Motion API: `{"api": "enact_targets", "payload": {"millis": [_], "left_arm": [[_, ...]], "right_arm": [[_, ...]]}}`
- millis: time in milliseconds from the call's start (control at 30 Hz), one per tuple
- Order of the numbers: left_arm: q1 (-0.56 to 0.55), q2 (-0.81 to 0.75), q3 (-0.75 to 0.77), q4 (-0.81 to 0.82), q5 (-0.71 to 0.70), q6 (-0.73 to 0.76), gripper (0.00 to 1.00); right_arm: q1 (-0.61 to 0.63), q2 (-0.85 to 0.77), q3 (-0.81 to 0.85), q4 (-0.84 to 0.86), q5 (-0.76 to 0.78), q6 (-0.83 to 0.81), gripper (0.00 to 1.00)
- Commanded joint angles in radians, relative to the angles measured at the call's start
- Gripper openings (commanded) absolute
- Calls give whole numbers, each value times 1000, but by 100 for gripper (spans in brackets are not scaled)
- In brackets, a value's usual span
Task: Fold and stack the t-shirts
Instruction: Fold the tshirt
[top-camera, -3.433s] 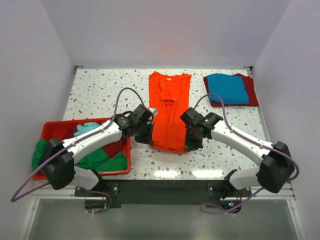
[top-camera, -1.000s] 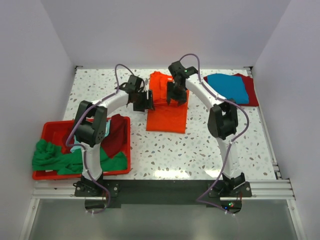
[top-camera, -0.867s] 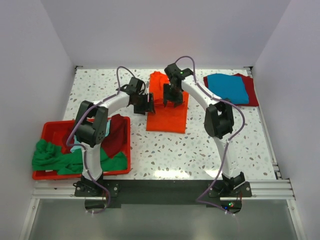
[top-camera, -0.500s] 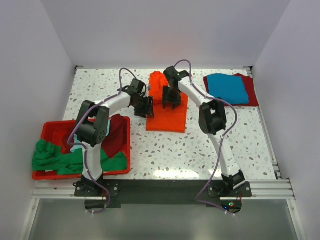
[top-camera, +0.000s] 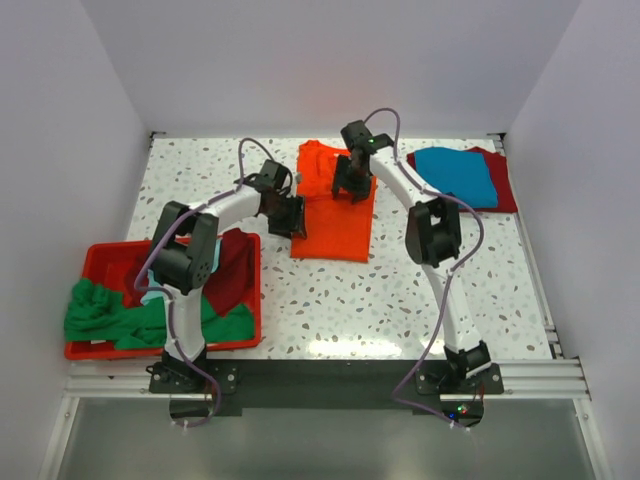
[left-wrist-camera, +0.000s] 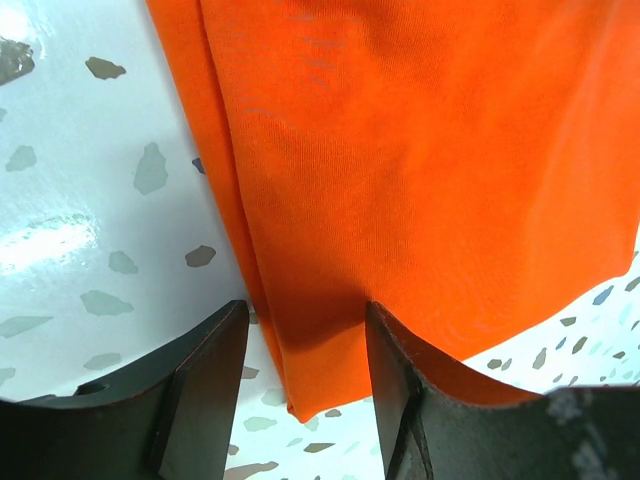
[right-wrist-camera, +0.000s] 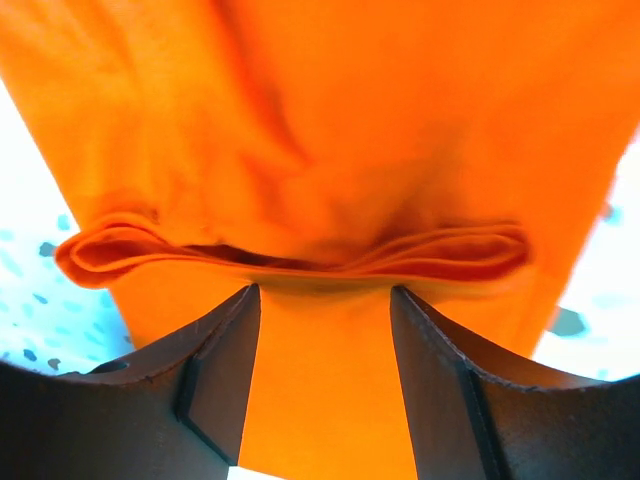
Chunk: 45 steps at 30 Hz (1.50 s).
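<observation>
Low, L gripper (top-camera: 291, 216), R gripper (top-camera: 352, 189) at orange tee (top-camera: 335, 228)

White speckled table (top-camera: 400, 290), glossy, with grey and brown flecks. Lying straight on it: an orange t-shirt (top-camera: 335, 225) folded into a rough rectangle at far centre, collar end toward the back; a dark red t-shirt (top-camera: 503, 192) flat at the far right, its edges showing round a blue t-shirt (top-camera: 455, 177) stacked on it. A red plastic bin (top-camera: 150, 348) sits near left, well apart from both.
</observation>
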Motion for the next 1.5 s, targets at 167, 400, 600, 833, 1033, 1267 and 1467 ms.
{"api": "enact_targets", "payload": {"millis": [167, 400, 600, 833, 1033, 1267, 1467], "left_arm": [[-5, -37, -61, -58, 7, 43, 56], [-5, -65, -82, -46, 27, 43, 56], [-5, -71, -86, -46, 56, 47, 56], [-5, -83, -98, -66, 47, 58, 55], [-5, -119, -125, -67, 43, 60, 55], [-7, -152, -148, -61, 48, 64, 55], [-5, -145, -150, -73, 31, 66, 54]], "right_arm": [[-29, -237, -151, 58, 12, -15, 59], [-14, -447, -517, 98, -28, -32, 58], [27, -557, -805, 161, -53, -3, 56], [35, -579, -904, 190, -67, 28, 54], [35, -591, -973, 213, -56, 48, 52], [35, -587, -1017, 245, -45, 52, 46], [35, -551, -998, 268, -35, 36, 36]]}}
